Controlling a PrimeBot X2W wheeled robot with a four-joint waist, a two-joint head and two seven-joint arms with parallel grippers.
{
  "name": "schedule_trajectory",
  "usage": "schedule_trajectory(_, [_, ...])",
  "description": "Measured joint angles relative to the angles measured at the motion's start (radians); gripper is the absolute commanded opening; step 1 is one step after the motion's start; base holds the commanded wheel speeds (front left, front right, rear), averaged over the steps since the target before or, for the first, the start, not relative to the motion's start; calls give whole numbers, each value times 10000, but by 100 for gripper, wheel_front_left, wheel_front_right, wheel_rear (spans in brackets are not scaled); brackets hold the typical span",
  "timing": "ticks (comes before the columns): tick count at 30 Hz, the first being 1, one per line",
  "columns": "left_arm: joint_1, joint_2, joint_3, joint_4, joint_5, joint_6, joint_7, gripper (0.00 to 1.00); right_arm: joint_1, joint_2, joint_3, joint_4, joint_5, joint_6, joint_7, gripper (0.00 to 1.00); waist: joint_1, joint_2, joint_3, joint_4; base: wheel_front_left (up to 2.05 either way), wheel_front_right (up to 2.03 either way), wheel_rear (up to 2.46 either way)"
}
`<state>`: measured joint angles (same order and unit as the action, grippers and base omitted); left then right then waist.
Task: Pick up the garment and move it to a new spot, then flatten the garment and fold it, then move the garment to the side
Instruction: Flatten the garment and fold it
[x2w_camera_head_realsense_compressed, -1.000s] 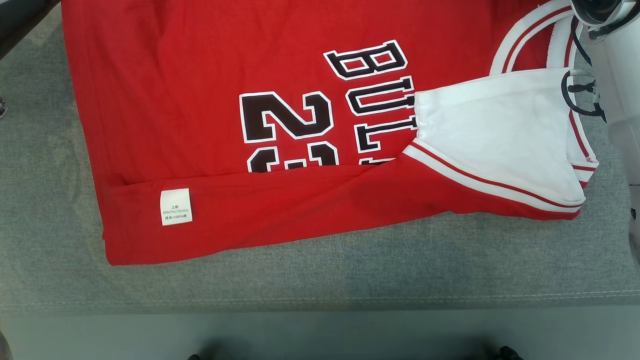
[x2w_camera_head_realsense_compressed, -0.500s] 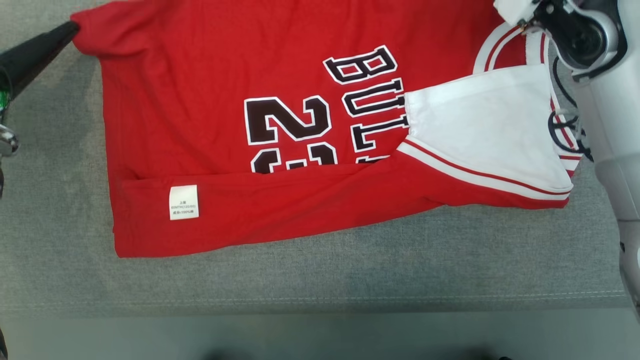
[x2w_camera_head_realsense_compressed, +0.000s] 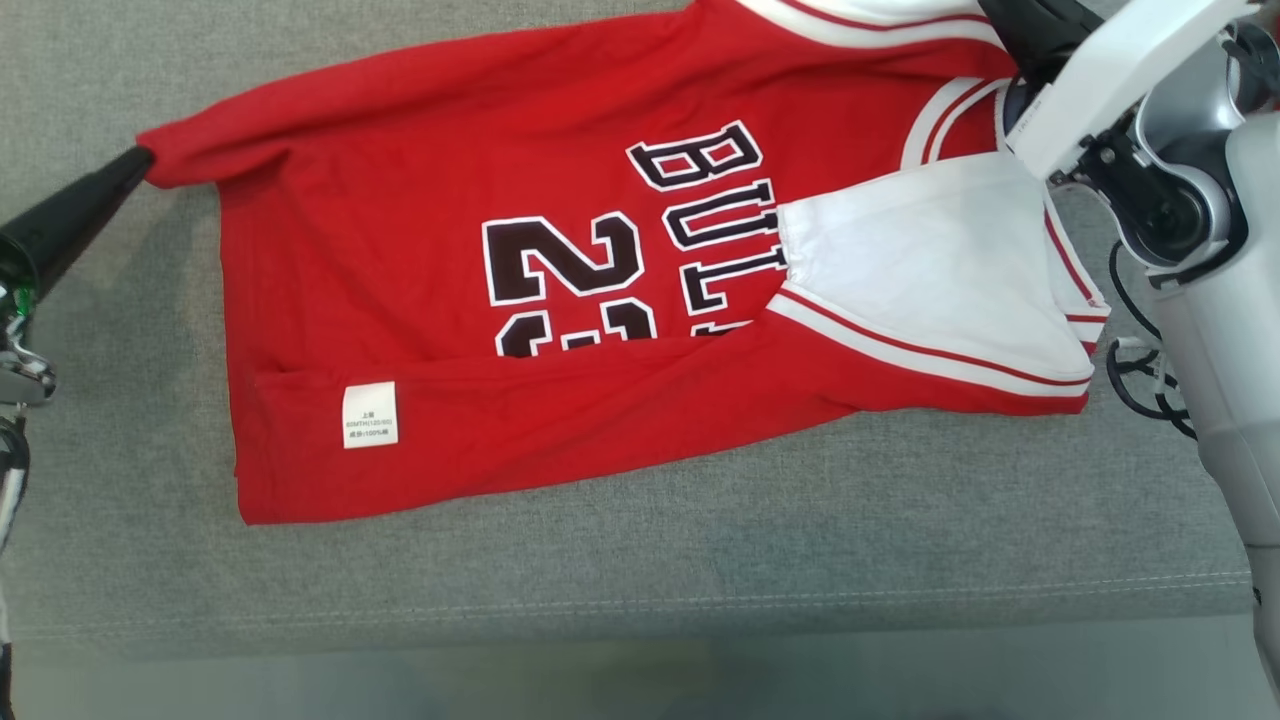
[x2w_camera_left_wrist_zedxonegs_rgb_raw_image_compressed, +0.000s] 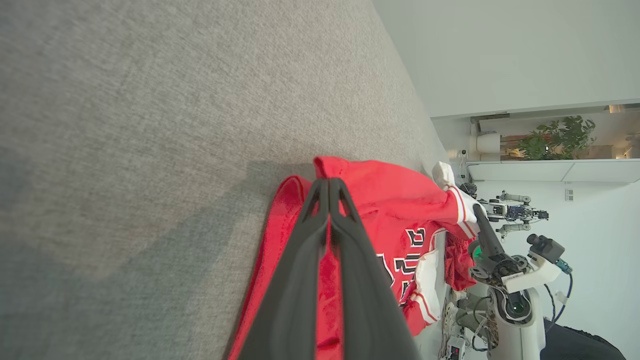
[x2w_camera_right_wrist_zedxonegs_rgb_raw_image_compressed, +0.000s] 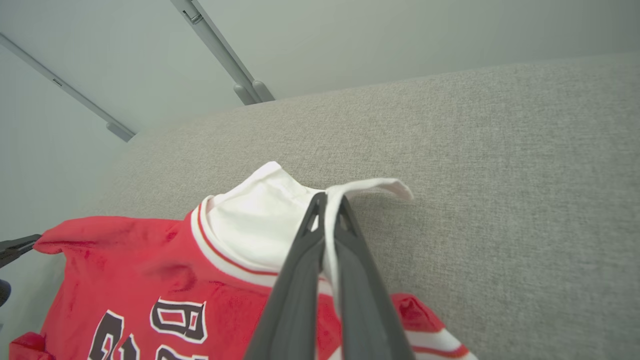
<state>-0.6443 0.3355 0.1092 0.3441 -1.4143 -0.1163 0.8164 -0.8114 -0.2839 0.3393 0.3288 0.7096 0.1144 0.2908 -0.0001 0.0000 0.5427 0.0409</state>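
One red basketball jersey lies on the grey upholstered surface, a short way back from the stitched near edge. Black, white-outlined print reads "BUL", with the rest covered by a turned-over white-lined flap. Below it is a big "2" and a second digit cut off by the folded near side. One white care label sits on that fold, its print too small to read. Two claws: the left claw is clenched on the red hem corner at the left end. The right claw is clenched on the white shoulder strap at the far right.
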Motion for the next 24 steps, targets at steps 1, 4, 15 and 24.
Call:
schedule_trajectory(1, [95, -25, 2, -38, -19, -42, 0, 0, 112, -44, -48, -79, 69, 0, -2, 0, 0, 0, -56, -18, 0, 0, 0])
schedule_trajectory(4, [372, -128, -23, -221, -58, -59, -23, 0, 503, -142, -165, -328, 209, -2, -90, 0, 0, 0, -214, -56, 0, 0, 0])
schedule_trajectory(15, [1712, -330, 36, -999, -102, -65, -268, 0, 2108, -236, -410, -1068, 508, -2, -357, 0, 0, 0, -757, -121, 0, 0, 0])
schedule_trajectory(24, [2712, -516, 92, -1699, -165, -67, -520, 0, 3137, -349, -608, -1726, 748, -105, -483, 0, 0, 0, -1143, -67, 0, 0, 0])
